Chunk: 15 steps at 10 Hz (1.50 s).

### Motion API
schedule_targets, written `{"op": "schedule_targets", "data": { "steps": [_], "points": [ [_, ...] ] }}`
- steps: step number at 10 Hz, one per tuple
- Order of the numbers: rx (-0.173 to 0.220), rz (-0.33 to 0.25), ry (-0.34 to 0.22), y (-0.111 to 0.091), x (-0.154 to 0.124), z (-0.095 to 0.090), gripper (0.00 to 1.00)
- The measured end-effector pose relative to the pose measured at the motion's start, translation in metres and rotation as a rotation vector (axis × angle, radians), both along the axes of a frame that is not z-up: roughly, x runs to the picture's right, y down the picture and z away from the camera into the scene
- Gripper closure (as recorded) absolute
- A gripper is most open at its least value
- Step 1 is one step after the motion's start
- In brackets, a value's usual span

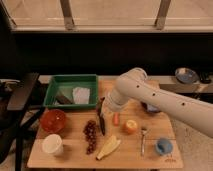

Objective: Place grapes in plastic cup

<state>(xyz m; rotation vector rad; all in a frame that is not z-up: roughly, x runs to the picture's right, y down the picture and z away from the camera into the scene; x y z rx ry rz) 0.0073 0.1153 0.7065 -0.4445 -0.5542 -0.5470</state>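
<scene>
The grapes (pixel 90 136), a long dark reddish bunch, lie on the wooden table (pixel 75 156) at front centre-left. The plastic cup (pixel 163 146), small and light blue, stands at the front right corner. My gripper (pixel 102 124) hangs from the white arm (pixel 150 97), pointing down just right of the grapes' upper end and well above the table. It holds nothing that I can see. The cup is far to the gripper's right.
A green tray (pixel 55 85) holding a white cloth sits at the back left. A red bowl (pixel 53 120) and white mug (pixel 52 145) stand left of the grapes. A carrot (pixel 116 119), an orange fruit (pixel 131 126), a yellow banana piece (pixel 109 147) and a fork (pixel 143 140) lie between the grapes and the cup.
</scene>
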Motion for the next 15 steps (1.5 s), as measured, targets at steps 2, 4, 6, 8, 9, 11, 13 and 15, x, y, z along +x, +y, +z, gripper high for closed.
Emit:
{"op": "schedule_targets", "data": {
  "steps": [2,4,6,8,9,11,13,15],
  "points": [
    [0.0,0.002,0.001,0.0,0.001,0.0,0.76],
    [0.0,0.0,-0.001,0.0,-0.001,0.0,0.58],
    [0.0,0.002,0.001,0.0,0.001,0.0,0.36],
    [0.0,-0.01,-0.001,0.0,0.0,0.0,0.22],
    [-0.004,-0.051,-0.008,0.001,-0.004,0.001,0.2],
    [-0.018,-0.208,-0.073,0.008,-0.03,0.01,0.2],
    [-0.048,-0.332,-0.148,0.023,-0.055,0.022,0.2],
    [-0.081,-0.397,-0.19,0.038,-0.064,0.03,0.2]
  ]
}}
